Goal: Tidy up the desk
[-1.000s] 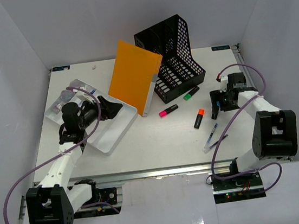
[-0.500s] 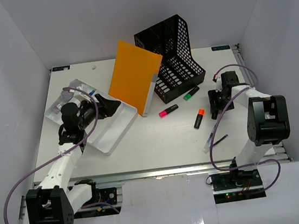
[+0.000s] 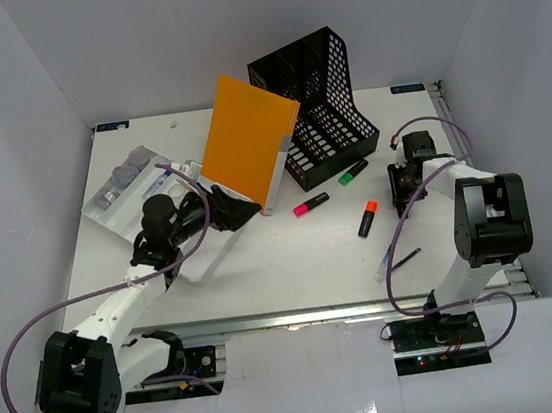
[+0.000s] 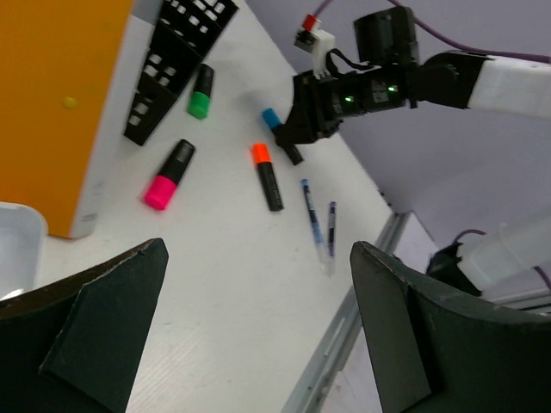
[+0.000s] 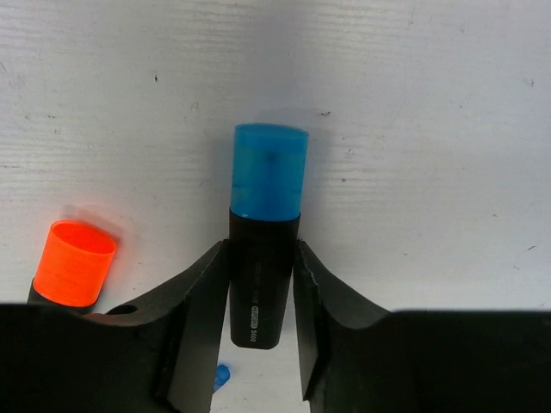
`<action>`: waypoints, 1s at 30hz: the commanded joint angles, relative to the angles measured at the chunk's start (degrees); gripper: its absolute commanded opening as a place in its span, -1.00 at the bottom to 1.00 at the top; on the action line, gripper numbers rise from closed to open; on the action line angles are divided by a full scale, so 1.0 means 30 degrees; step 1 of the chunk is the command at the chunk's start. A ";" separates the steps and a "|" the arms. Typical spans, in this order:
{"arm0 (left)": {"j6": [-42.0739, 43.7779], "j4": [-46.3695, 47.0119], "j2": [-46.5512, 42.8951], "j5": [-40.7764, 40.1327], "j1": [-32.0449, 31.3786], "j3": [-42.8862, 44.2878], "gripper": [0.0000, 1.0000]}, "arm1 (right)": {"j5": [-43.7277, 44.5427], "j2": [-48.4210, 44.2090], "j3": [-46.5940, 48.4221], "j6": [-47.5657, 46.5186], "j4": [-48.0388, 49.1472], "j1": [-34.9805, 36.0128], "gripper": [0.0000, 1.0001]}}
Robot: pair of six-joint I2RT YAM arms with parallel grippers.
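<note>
**White surface with folder, file holder, tray and scattered markers; right claw on the blue one**

The white surface [image 3: 293, 265] fills the floor between the grey walls. It lies under everything else, with a metal rail [image 3: 300, 316] along its near edge, where both arms are fixed.

At the far middle stands a black perforated file holder [image 3: 330, 109]. An orange folder [image 3: 248, 139] stands on its edge and leans against the left side of the holder. To the left of the folder lies a white tray [image 3: 206, 255] with some small things in its far end; they are too small to name.

The left arm reaches across the tray. The left claw [image 4: 258, 258] is spread wide with nothing between its fingers, and it hovers above the surface near the lower corner of the folder.

The right claw [image 5: 261, 258] is down at the right side of the surface. Its two fingers press on both sides of the black barrel of a blue highlighter [image 5: 267, 185], which lies flat.

Just beside it to the left lies an orange highlighter [image 3: 367, 217]. A green highlighter [image 3: 353, 171] lies at the foot of the file holder, and a pink highlighter [image 3: 310, 204] lies a little to the left of it.

Two thin pens [image 4: 312, 211] lie side by side, nearer to the rail.
</note>
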 commanded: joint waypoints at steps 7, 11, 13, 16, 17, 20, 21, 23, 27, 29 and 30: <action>-0.5042 0.5059 0.1936 -0.2528 -0.4512 -0.1383 0.96 | -0.2631 -0.1401 -0.0997 -0.1121 0.1482 0.0050 -0.84; -0.6587 0.6329 0.3642 -0.3478 -0.5797 -0.0650 0.91 | -0.6851 -0.3746 -0.1184 -0.2897 0.1069 0.0079 -0.85; -0.7238 0.6993 0.4469 -0.3963 -0.6444 -0.0035 0.87 | -0.8976 -0.5038 -0.1307 -0.4420 0.0590 0.0079 -0.85; -0.8044 0.8088 0.5986 -0.4441 -0.7156 0.0784 0.78 | -1.2114 -0.6582 -0.1656 -0.5183 0.0160 0.0100 -0.85; -0.8343 0.8465 0.6608 -0.4507 -0.7364 0.1095 0.76 | -1.2804 -0.7038 -0.1761 -0.5288 0.0094 0.0126 -0.85; -0.8888 0.9190 0.8448 -0.4696 -0.7924 0.2268 0.69 | -1.4483 -0.8468 -0.1971 -0.5995 -0.0448 0.0433 -0.85; -0.8966 0.9191 0.8838 -0.4763 -0.8045 0.2632 0.69 | -1.5018 -0.8830 -0.2100 -0.6128 -0.0542 0.0669 -0.85; -0.9064 0.9127 0.9489 -0.4893 -0.8240 0.3330 0.68 | -1.5781 -0.9659 -0.2375 -0.6291 -0.0608 0.1171 -0.84; -0.9219 0.9159 1.0615 -0.5054 -0.8435 0.4654 0.66 | -1.6376 -1.0909 -0.3005 -0.6061 -0.0155 0.2178 -0.84; -0.9269 0.9069 1.1034 -0.5086 -0.8516 0.5123 0.64 | -1.6513 -1.1281 -0.3119 -0.5768 0.0131 0.2528 -0.85; -0.9285 0.9053 1.1165 -0.5054 -0.8549 0.5269 0.63 | -1.6546 -1.1282 -0.3087 -0.5718 0.0180 0.2642 -0.85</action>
